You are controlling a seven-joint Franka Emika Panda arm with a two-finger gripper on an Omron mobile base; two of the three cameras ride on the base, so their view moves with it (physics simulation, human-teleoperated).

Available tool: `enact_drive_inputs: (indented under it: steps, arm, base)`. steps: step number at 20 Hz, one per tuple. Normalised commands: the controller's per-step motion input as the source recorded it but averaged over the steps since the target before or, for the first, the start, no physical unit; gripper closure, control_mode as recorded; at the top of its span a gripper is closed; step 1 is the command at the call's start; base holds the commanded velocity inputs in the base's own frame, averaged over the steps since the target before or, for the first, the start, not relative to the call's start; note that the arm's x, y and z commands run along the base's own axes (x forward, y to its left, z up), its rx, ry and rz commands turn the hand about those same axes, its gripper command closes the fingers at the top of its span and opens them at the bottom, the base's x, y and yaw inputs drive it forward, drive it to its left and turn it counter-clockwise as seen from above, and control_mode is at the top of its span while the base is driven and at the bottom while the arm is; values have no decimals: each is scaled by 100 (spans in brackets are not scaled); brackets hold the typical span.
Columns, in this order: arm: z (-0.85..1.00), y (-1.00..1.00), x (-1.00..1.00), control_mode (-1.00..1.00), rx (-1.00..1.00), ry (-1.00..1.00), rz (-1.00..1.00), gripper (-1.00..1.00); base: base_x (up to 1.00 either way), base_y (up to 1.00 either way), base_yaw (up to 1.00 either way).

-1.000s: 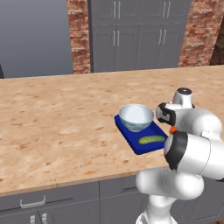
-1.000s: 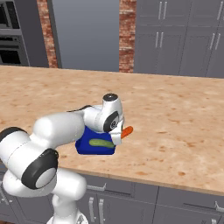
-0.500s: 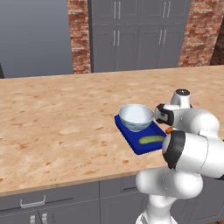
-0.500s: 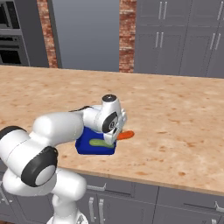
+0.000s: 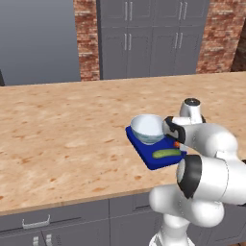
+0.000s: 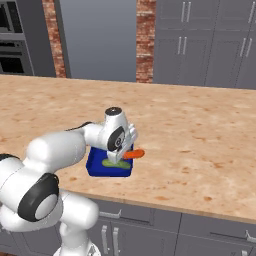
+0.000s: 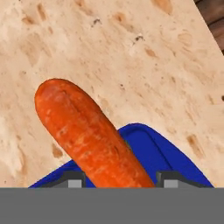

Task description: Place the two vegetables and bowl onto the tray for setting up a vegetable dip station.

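Carrot (image 7: 92, 135), the second vegetable, sits clamped between the jaws of the gripper (image 6: 121, 156) over the right end of the blue tray (image 5: 144, 154), tip overhanging the counter (image 5: 62, 129); bowl (image 5: 147, 128) and cucumber (image 5: 166, 153) are already on the tray. We judge it stiff, light, smooth-skinned, best held mid-length. No writing or labels are readable.

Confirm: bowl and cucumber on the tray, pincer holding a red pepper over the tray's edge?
Not a pepper. The pincer holds an orange carrot, as the hand view shows, its tip reaching past the tray over the counter. The bowl and cucumber do sit on the tray, per the left base view.
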Motion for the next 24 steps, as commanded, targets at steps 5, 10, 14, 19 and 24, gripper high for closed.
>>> enact_drive_inputs:
  steps: [5,10,14,19,24]
  arm:
    - [0,74,2,-100,-3,0,-18,100]
    - [-11,36,10,-100,-4,0,-8,100]
    - [-12,3,1,-100,0,-2,-4,100]
    - [-24,0,9,-100,-2,-3,-2,100]
    - [-13,0,33,-100,-4,-6,0,100]
  base:
    - [0,0,0]
    - [0,0,0]
    - [0,0,0]
    - [0,0,0]
    - [0,0,0]
